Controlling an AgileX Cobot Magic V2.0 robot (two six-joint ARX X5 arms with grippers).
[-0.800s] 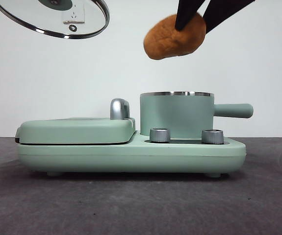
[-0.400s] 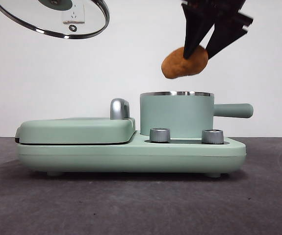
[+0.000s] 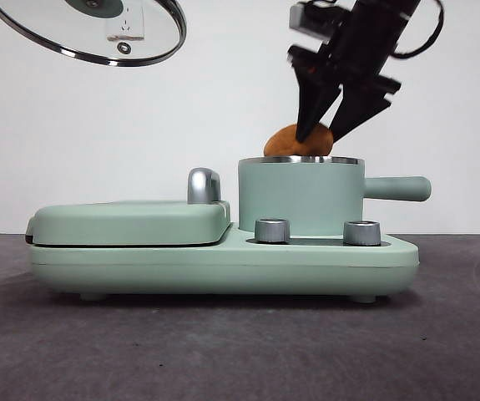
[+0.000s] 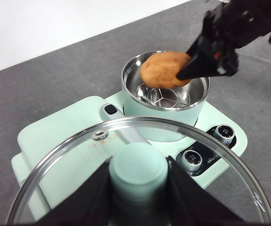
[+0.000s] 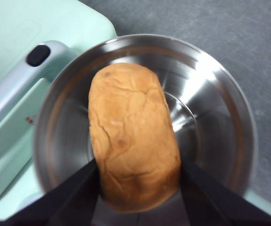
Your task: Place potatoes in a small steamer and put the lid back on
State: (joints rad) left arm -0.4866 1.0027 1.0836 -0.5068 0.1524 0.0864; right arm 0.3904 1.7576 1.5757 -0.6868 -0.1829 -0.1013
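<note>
My right gripper (image 3: 330, 132) is shut on the orange-brown potato (image 3: 290, 140) and holds it half sunk into the mouth of the small mint-green steamer (image 3: 300, 195). The right wrist view shows the potato (image 5: 133, 136) between the jaws over the steel bowl of the steamer (image 5: 220, 136). My left gripper (image 4: 137, 176) is shut on the mint-green knob of the glass lid (image 4: 78, 155) and holds it high at the left, seen in the front view (image 3: 98, 38). The left wrist view shows the potato (image 4: 161, 69) over the steamer (image 4: 130, 94) and the right gripper (image 4: 184, 75).
The steamer stands on a mint-green appliance base (image 3: 223, 263) with two steel dials (image 3: 272, 230). A flat mint-green griddle cover (image 3: 131, 221) with a steel handle (image 3: 203, 185) lies to its left. The steamer's side handle (image 3: 398, 189) points right.
My right gripper has come down with the potato, from high above the steamer to its rim. The lid has stayed in place.
</note>
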